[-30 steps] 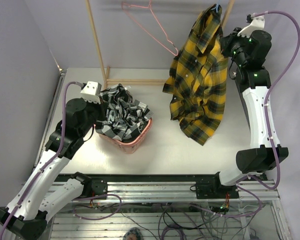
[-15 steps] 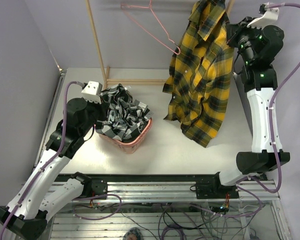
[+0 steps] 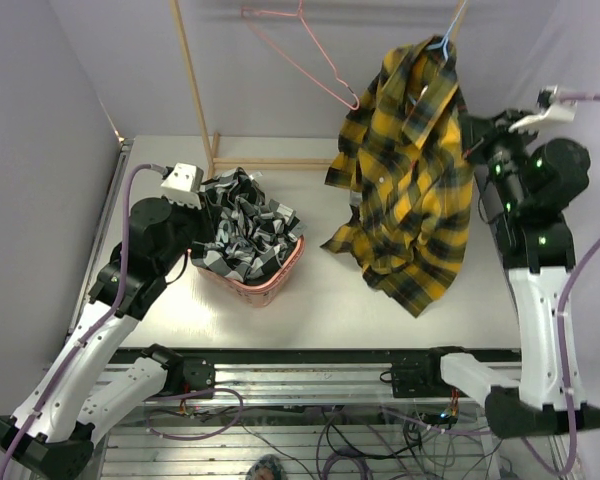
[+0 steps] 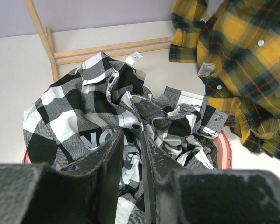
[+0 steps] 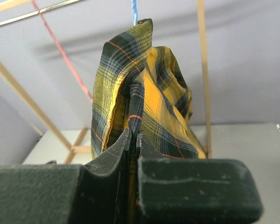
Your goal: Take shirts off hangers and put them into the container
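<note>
Half the job done: at left, the left gripper (image 4: 132, 140) is seen poised just over the pink basket (image 3: 265, 290), its jaws a little apart and nothing pinched between them. The black-and-white check shirt (image 3: 242, 232) is heaped inside the basket, with folds spilling over the rim. Above and behind, the pink hanger (image 3: 325, 80) is left bare on the wooden rack (image 3: 193, 85), so the first shirt can be counted as delivered.

At centre right, the yellow-and-black plaid shirt (image 3: 410, 190) is shown hanging from the light blue hanger (image 5: 134, 11), with its lower part draped down toward the table (image 3: 320, 300), close beside the basket. At far right, the right gripper (image 5: 133, 137) is clamped on a fold of that shirt below the collar. This second shirt has yet to be pulled free of its hanger and carried across to the basket.
</note>
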Available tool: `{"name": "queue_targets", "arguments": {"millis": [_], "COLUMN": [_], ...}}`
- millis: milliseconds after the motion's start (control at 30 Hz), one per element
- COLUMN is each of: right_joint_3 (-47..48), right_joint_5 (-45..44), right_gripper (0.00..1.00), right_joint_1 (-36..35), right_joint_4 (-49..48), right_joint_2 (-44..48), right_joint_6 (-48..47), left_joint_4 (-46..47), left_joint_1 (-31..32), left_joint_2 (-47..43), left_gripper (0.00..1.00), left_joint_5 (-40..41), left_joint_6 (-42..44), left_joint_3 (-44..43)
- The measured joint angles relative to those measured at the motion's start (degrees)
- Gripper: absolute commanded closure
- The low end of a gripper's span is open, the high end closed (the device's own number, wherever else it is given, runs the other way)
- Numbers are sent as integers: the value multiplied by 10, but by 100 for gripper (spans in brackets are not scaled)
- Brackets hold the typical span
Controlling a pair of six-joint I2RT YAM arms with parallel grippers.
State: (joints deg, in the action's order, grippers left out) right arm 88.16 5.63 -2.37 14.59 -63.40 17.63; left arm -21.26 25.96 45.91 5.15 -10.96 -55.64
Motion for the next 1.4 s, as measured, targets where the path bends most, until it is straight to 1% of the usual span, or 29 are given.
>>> {"name": "queue_targets", "arguments": {"millis": [100, 167, 367, 533, 700, 800, 933, 1100, 1267, 1400], "right_joint_3": [-74, -111, -224, -259, -323, -352, -351, -322, -297, -290], "right_joint_5": [21, 32, 64, 93, 183, 235, 286, 326, 358, 377], "right_gripper": [100, 100, 100, 100, 100, 100, 100, 100, 100, 100], "right_joint_1": [0, 0, 0, 0, 0, 0, 0, 0, 0, 0], "right_joint_4": [7, 16, 69, 125, 110, 100, 86, 65, 33, 24], "right_joint_2": [63, 92, 196, 272, 355, 376, 378, 376, 375, 372], "right_joint_6": [17, 24, 34, 32, 37, 45, 57, 77, 99, 110], "left_joint_4": [0, 0, 0, 6, 27, 47, 80, 125, 170, 182], "left_joint_1": [0, 0, 0, 0, 0, 0, 0, 0, 0, 0], "left_joint_2": [3, 6, 10, 9, 10, 17, 29, 52, 77, 104], "left_gripper": [62, 56, 44, 36, 32, 29, 27, 23, 23, 24], "left_joint_5": [0, -3, -23, -43, -84, -115, -158, -206, -248, -265], "left_joint_6": [0, 0, -2, -7, -14, -15, -24, -46, -61, -63], "left_joint_3": [0, 0, 0, 0, 0, 0, -3, -42, -80, -105]}}
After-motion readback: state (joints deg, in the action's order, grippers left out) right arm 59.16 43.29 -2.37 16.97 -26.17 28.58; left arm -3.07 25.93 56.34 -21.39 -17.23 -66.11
